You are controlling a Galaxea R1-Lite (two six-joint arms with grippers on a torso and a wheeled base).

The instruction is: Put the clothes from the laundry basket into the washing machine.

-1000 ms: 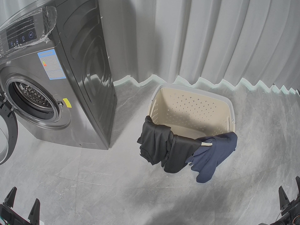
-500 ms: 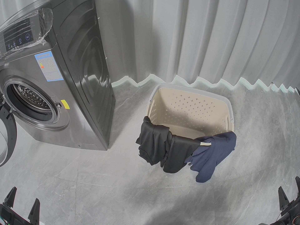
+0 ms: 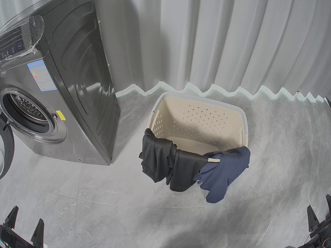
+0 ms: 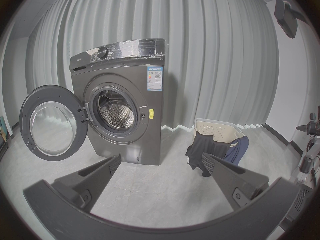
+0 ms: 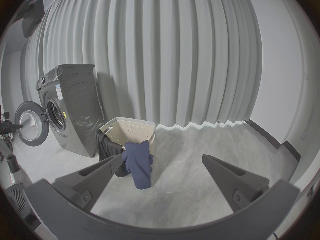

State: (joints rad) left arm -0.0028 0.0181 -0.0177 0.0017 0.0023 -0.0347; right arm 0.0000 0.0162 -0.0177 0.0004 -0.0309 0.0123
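A cream laundry basket (image 3: 193,95) stands on the floor before the curtain. A black garment (image 3: 165,161) and a navy garment (image 3: 222,171) hang over its near rim. To its left stands the grey washing machine (image 3: 74,83) with its round door (image 4: 51,122) swung open and the drum (image 4: 116,109) bare. My left gripper (image 3: 27,216) is open at the near left, far from both. My right gripper (image 3: 319,204) is open at the near right, nothing between its fingers. The right wrist view faces the basket (image 5: 130,128) and the navy garment (image 5: 138,164).
Pleated white curtains (image 3: 224,35) close off the back. Grey tiled floor (image 3: 103,190) lies open between the grippers, the basket and the machine. A dark skirting edge (image 5: 270,137) marks the right wall.
The whole head picture has slid left, so the camera has turned right. Basket, clothes and machine keep their places relative to each other. Both grippers stay as they were.
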